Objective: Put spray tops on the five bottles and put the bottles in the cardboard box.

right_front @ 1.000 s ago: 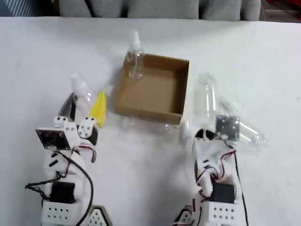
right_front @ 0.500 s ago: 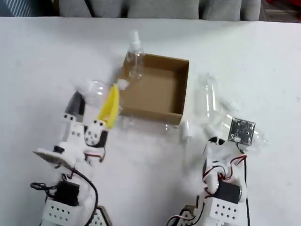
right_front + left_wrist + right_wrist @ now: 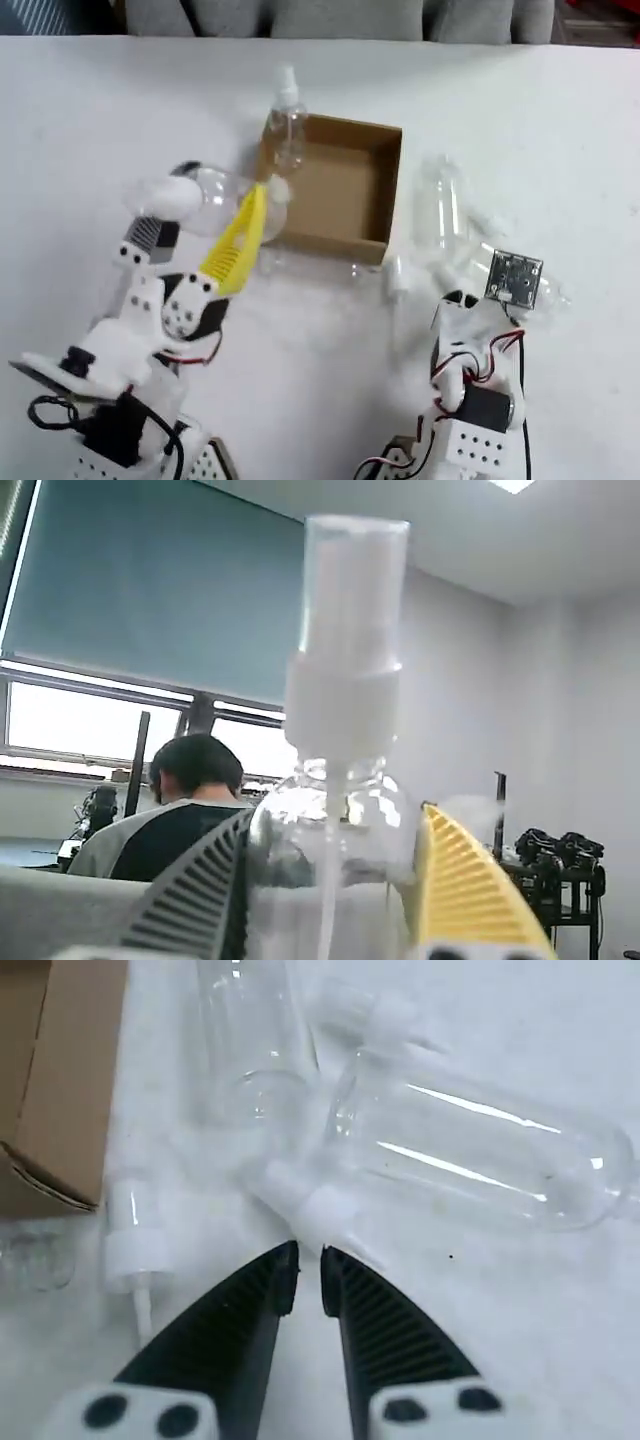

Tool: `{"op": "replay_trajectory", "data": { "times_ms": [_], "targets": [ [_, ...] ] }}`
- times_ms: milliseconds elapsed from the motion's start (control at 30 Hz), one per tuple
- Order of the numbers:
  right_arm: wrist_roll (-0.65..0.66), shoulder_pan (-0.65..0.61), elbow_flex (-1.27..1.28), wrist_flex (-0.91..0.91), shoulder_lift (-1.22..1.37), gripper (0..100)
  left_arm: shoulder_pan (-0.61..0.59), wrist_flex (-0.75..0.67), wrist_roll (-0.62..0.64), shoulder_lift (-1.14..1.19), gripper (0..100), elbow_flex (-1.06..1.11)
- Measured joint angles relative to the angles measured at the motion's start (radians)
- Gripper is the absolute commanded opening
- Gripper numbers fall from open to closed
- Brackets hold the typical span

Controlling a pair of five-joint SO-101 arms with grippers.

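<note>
My left gripper (image 3: 222, 200) is shut on a clear bottle (image 3: 212, 197) and holds it off the table, just left of the cardboard box (image 3: 385, 190). The left wrist view shows that bottle (image 3: 330, 830) wearing a white spray top (image 3: 347, 670), clamped between the dark and yellow fingers. Another topped bottle (image 3: 287, 120) stands at the box's far left corner. My right gripper (image 3: 309, 1265) is shut with nothing in it, its tips just short of a white spray top (image 3: 322, 1207). Two clear bottles (image 3: 480, 1155) (image 3: 250, 1040) lie beyond it.
A loose spray top (image 3: 135, 1250) lies on the table near the box's front right corner (image 3: 60, 1090). Clear bottles (image 3: 440, 210) lie right of the box, beside the right arm's wrist camera (image 3: 513, 278). The white table (image 3: 320, 360) lies open between the arms.
My left arm has lifted the topped bottle off the table and carried it right, toward the box. The right arm shifted slightly right early on, then stayed still.
</note>
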Motion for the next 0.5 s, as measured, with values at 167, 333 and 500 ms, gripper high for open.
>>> {"op": "replay_trajectory", "data": {
  "times_ms": [167,333,500],
  "targets": [
    [0.0,0.0,0.0,0.0,0.0,1.5,0.0,0.0,0.0,0.262,2,-0.192],
    [0.0,0.0,0.0,0.0,0.0,1.5,0.005,0.0,0.0,0.543,2,-0.396],
    [0.0,0.0,0.0,0.0,0.0,1.5,0.005,0.002,0.0,0.763,2,-0.539]
  ]
}}
